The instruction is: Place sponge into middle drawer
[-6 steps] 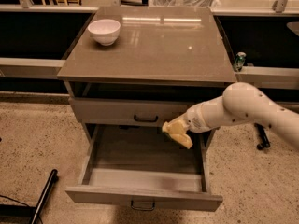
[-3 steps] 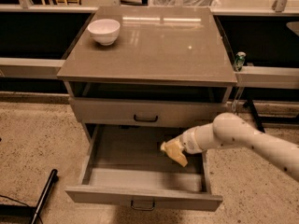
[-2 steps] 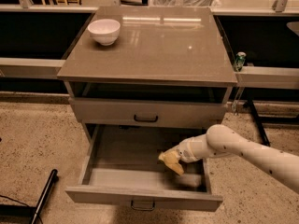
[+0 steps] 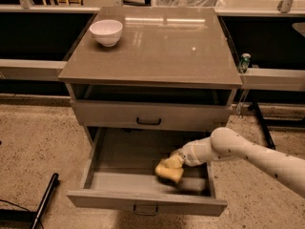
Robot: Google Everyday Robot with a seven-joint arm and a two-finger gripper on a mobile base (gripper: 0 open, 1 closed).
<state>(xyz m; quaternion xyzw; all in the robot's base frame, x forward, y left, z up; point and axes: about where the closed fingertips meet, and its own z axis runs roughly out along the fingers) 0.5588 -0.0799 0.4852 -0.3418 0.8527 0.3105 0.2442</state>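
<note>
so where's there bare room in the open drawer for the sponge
The middle drawer has bare floor across its left half and rear, from its left wall to the back under the closed drawer. The front right corner is crowded: the gripper is releasing the sponge there. The cabinet top is also bare right of the white bowl.

Quick count, nothing fancy
One sponge [image 4: 168, 171], one bowl [image 4: 106, 31], one cabinet [image 4: 157, 46], two drawers (open drawer [image 4: 105, 199], shut drawer [image 4: 195, 116]), plus one gripper [image 4: 175, 162] down in the open drawer by the sponge.
</note>
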